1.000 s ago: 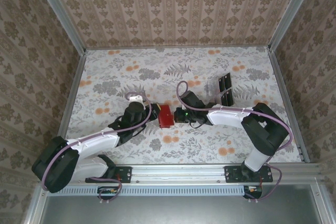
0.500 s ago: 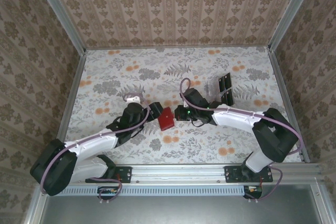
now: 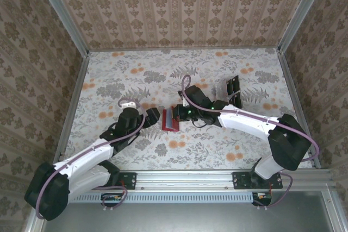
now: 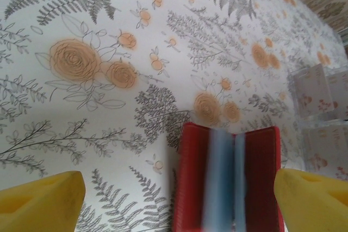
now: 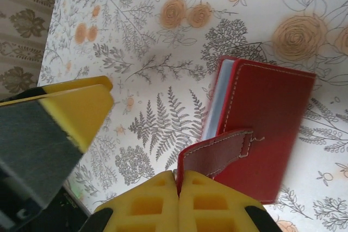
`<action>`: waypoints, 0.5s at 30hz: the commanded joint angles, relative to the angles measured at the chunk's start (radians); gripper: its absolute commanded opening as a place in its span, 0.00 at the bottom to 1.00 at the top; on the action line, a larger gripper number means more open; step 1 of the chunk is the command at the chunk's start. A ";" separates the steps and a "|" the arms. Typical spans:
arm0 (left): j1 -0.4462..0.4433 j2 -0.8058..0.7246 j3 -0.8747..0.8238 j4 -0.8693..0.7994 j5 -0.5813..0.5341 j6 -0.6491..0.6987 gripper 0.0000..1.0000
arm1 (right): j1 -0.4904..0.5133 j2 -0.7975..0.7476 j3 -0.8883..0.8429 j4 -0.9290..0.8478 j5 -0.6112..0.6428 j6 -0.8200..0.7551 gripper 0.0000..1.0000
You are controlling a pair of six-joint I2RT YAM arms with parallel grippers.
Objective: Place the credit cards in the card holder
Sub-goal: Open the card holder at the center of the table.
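Note:
The red card holder (image 3: 169, 119) stands partly open at mid-table, with pale bluish layers between its covers (image 4: 228, 180). I cannot tell what those layers are. The credit cards are hidden or out of view. My right gripper (image 5: 178, 177) is shut on the holder's red stitched strap (image 5: 220, 153), which it holds up from the red cover (image 5: 266, 112). In the top view that gripper (image 3: 180, 114) sits right of the holder. My left gripper (image 4: 179, 205) is open, its yellow fingertips (image 4: 41, 199) wide apart on either side of the holder without touching it. It sits left of the holder (image 3: 156, 117).
A clear rack with black panels (image 3: 232, 92) stands behind and to the right of the holder, and shows at the right edge of the left wrist view (image 4: 321, 88). The flowered tablecloth (image 3: 119, 74) runs to metal rails and papered walls all round.
My left gripper has opened, let go of the card holder and drawn back to the left. The right gripper has risen with the strap, and the holder has swung open.

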 commanded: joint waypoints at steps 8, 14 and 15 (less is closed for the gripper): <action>0.009 0.014 0.038 -0.115 0.003 0.054 0.92 | -0.031 -0.040 -0.141 -0.008 0.070 0.000 0.00; 0.008 0.048 0.071 -0.168 0.006 0.074 0.92 | -0.102 -0.069 -0.278 0.009 0.123 0.011 0.00; 0.007 0.055 0.076 -0.174 0.009 0.078 0.92 | -0.115 -0.074 -0.295 0.006 0.136 0.016 0.00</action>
